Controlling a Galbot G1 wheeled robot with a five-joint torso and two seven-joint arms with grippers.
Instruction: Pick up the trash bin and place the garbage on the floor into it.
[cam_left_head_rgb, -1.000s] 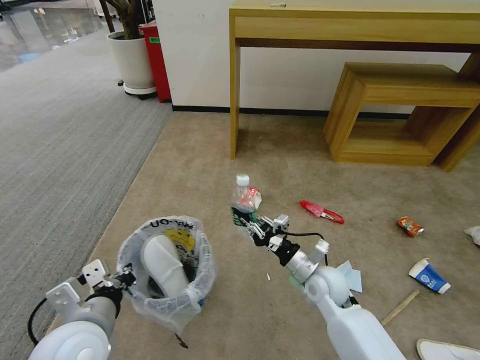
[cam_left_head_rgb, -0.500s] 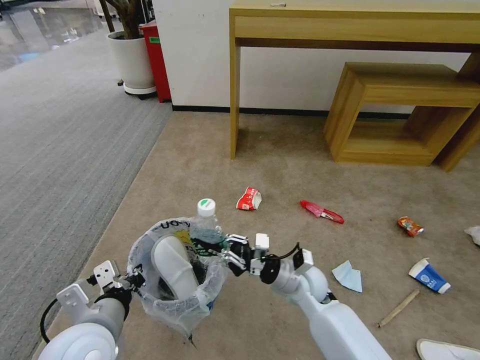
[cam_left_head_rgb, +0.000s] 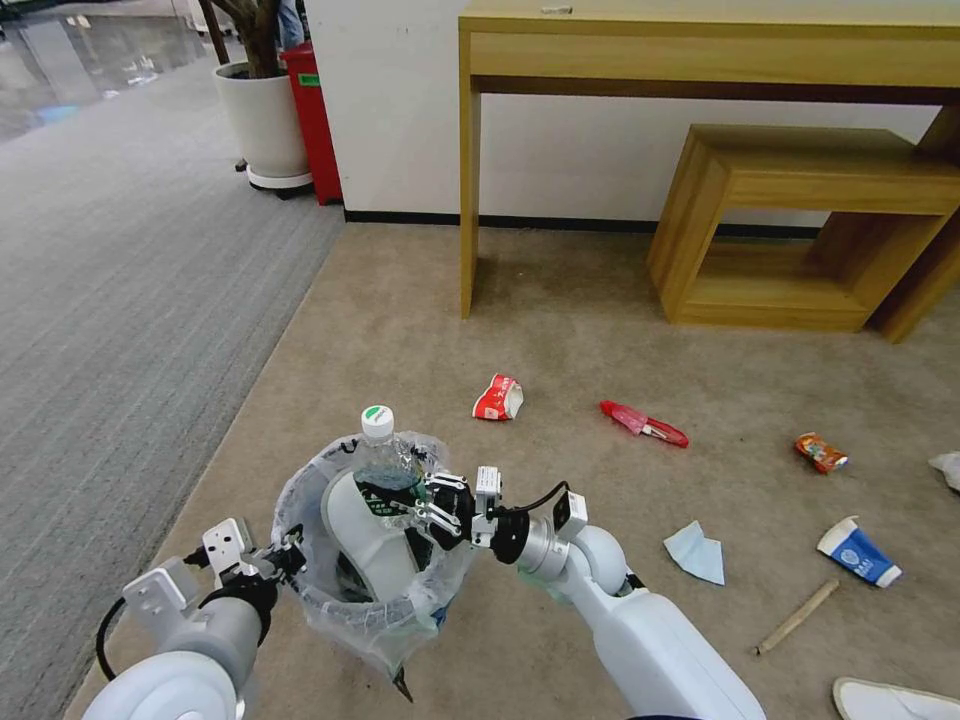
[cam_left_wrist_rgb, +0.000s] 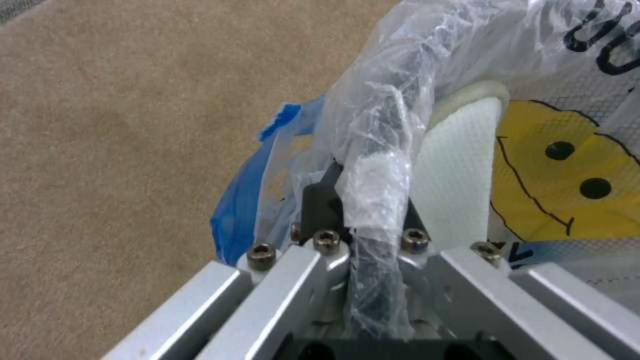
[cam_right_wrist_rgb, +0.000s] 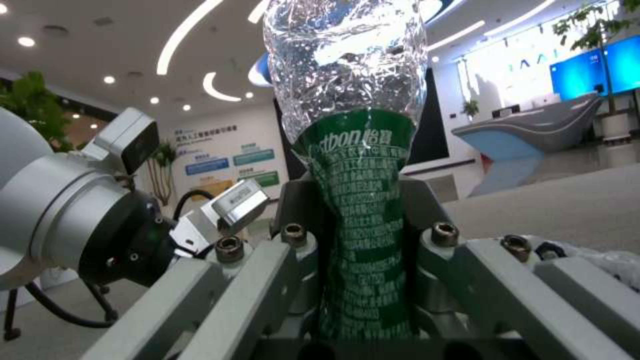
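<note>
My left gripper (cam_left_head_rgb: 290, 556) is shut on the left rim of the trash bin (cam_left_head_rgb: 345, 603) and holds it above the beige floor (cam_left_head_rgb: 560, 330). Up close, its fingers (cam_left_wrist_rgb: 319, 200) pinch the bag-wrapped rim (cam_left_wrist_rgb: 383, 150). A white slipper (cam_left_head_rgb: 362, 530) stands inside the bin. My right gripper (cam_left_head_rgb: 425, 505) is shut on a crushed clear bottle (cam_left_head_rgb: 382, 462) with a green label, upright over the bin's mouth. The jaws squeeze the label (cam_right_wrist_rgb: 357, 235). Garbage lies on the carpet: a red-white cup (cam_left_head_rgb: 498, 397), a red wrapper (cam_left_head_rgb: 645, 423), an orange can (cam_left_head_rgb: 820, 452), a blue mask (cam_left_head_rgb: 697, 552).
A blue-white cup (cam_left_head_rgb: 857, 552), a wooden stick (cam_left_head_rgb: 797, 616), a white slipper (cam_left_head_rgb: 890, 700) and a tissue (cam_left_head_rgb: 948, 468) lie at the right. A wooden desk (cam_left_head_rgb: 700, 50) and low shelf (cam_left_head_rgb: 800, 230) stand against the wall. Grey striped carpet (cam_left_head_rgb: 120, 300) runs along the left.
My right gripper has carried the bottle left and up until it is over the bin's mouth. The left arm has shifted the bin slightly right.
</note>
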